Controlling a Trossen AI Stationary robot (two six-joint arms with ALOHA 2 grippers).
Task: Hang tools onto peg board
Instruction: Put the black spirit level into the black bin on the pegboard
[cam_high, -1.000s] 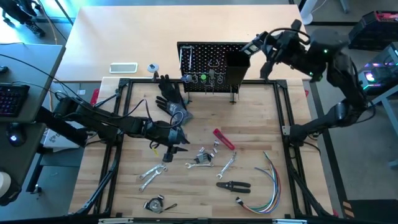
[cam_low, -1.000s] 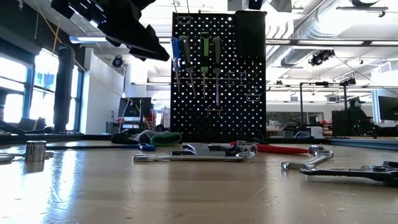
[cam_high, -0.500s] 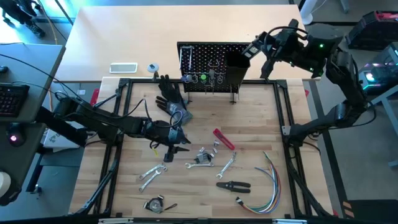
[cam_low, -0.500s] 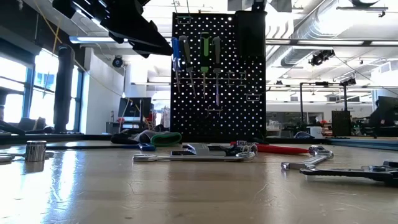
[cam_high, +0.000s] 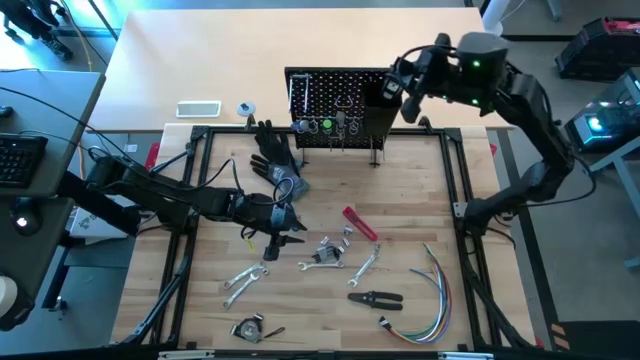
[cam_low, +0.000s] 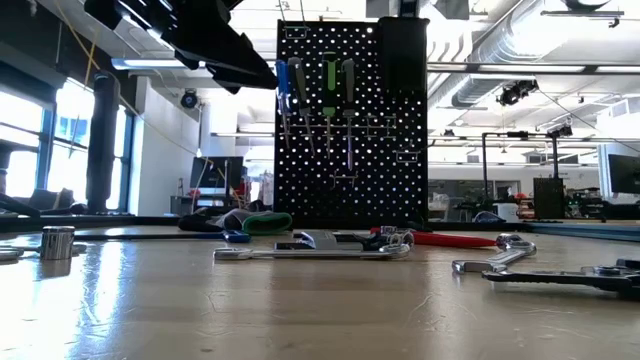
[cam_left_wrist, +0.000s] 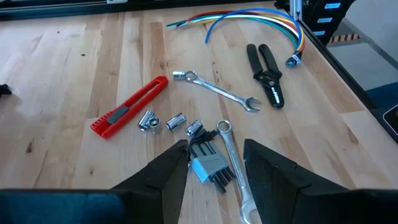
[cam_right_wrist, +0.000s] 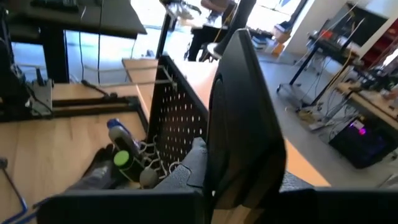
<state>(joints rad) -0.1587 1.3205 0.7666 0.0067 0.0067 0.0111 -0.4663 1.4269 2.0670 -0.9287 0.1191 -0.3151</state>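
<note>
The peg board (cam_high: 335, 105) stands at the table's far side with screwdrivers (cam_low: 330, 90) hanging on it and a black bin (cam_high: 378, 112) on its right. My right gripper (cam_high: 400, 85) is above the bin, shut on a flat black tool, apparently the level (cam_right_wrist: 242, 112). My left gripper (cam_high: 283, 228) is open and empty above the table's middle left, over the hex key set (cam_left_wrist: 208, 162). The red-handled tool (cam_high: 360, 224), silver wrenches (cam_high: 366, 262) and pliers (cam_high: 375, 297) lie flat on the table. My right gripper holds the black level with one grey finger (cam_right_wrist: 193, 162) against its flat side (cam_right_wrist: 217, 143). The other finger is hidden behind the level. The level stands up out of the fingers, lifted clear, beside the peg board's edge. Which end it holds does not show.
A black glove (cam_high: 275, 155) lies in front of the board's left end. Coloured wires (cam_high: 425, 300) lie at the near right and a tape measure (cam_high: 250, 328) at the near edge. Another wrench (cam_high: 243, 280) lies near my left gripper. Small sockets (cam_left_wrist: 161, 121) lie by the red tool.
My right gripper has moved toward the table's left, from beyond the board's right end to over the bin, turning as it went and carrying the black tool along.
</note>
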